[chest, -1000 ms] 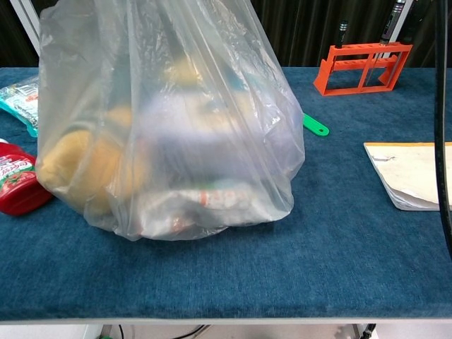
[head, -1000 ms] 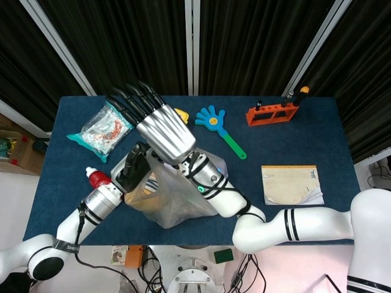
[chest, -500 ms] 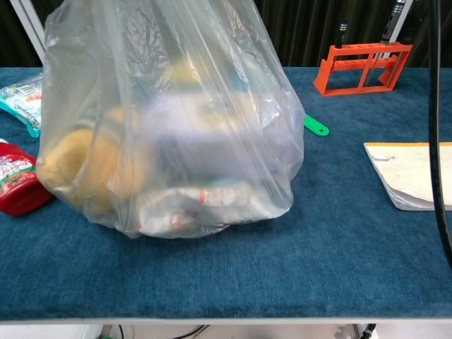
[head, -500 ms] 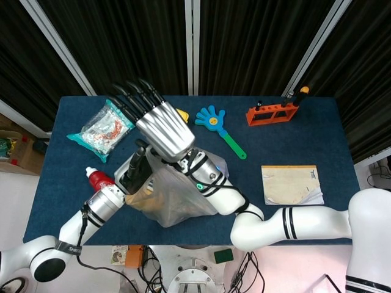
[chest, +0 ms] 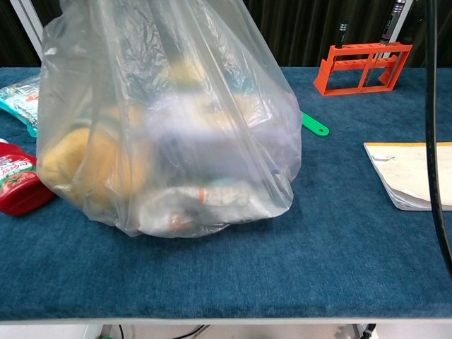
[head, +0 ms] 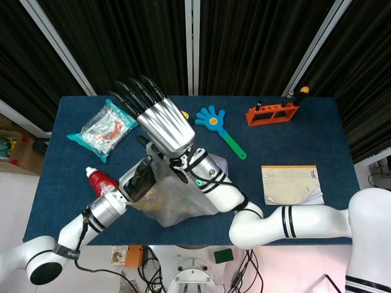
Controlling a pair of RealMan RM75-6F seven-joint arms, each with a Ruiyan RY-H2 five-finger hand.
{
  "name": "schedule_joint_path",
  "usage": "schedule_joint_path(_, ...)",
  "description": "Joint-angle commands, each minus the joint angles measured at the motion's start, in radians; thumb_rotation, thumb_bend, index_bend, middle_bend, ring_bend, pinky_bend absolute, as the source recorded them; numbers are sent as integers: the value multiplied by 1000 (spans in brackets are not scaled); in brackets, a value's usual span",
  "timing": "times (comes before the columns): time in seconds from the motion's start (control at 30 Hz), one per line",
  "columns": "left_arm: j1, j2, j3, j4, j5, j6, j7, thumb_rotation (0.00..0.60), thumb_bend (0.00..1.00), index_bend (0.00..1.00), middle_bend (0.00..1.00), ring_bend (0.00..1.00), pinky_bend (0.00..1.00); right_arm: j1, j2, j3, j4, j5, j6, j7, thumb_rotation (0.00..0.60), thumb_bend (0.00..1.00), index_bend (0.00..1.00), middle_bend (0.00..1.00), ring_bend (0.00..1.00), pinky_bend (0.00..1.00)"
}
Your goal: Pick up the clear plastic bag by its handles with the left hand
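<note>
Head view: clear plastic bag point(head: 177, 204) sits lower centre of frame on the blue table point(head: 293, 134), filled with blurry items. Left hand point(head: 142, 178) at the bag's upper left edge, dark fingers pointing up into the gathered plastic; appears closed around the bag top, but the grip itself is hidden behind the right hand, so cannot tell for sure. Right hand point(head: 160, 119) above the bag, centre-upper frame, fingers spread wide, holding nothing. Red bottle point(head: 99, 180) just left of the bag. Snack packet point(head: 101, 129) upper left. Blue hand clapper point(head: 218, 126) upper centre. Orange rack point(head: 272, 112) upper right. Notepad point(head: 291, 184) right of centre.

Chest view: bag point(chest: 169, 127) fills left and centre of frame, bottom resting on the table point(chest: 339, 254), top running out of frame. No hands visible. Red bottle point(chest: 20, 185) touching bag's lower left. Orange rack point(chest: 364, 67) upper right, notepad point(chest: 413, 173) right edge.
</note>
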Motion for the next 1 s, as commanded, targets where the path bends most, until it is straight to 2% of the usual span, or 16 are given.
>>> schedule_joint_path(0.03, 8, 14, -6, 2, 17, 7, -19, 130, 32, 281, 317, 280, 413, -2, 17, -1, -14, 23, -10, -10, 600, 202, 0, 0, 0, 0)
schedule_joint_path(0.33, 14, 32, 7, 5, 41, 7, -42, 130, 31, 326, 370, 326, 458, -9, 89, 4, -56, 112, -39, -34, 600, 161, 0, 0, 0, 0)
schedule_joint_path(0.5, 6, 32, 14, 17, 48, -2, -55, 123, 31, 411, 463, 411, 533, -16, 129, 6, -83, 143, -57, -25, 600, 141, 0, 0, 0, 0)
schedule_joint_path(0.63, 6, 37, 14, 27, 48, 4, -61, 107, 31, 463, 516, 462, 597, -20, 192, 11, -119, 222, -99, -24, 600, 133, 0, 0, 0, 0)
schedule_joint_path(0.77, 5, 46, 15, 30, 48, 4, -68, 105, 31, 478, 532, 477, 618, -19, 259, 16, -147, 301, -145, -19, 600, 121, 0, 0, 0, 0)
schedule_joint_path(1.0, 7, 56, 13, 38, 47, 10, -106, 104, 31, 487, 549, 491, 629, -28, 363, 11, -174, 359, -239, 35, 600, 104, 0, 0, 0, 0)
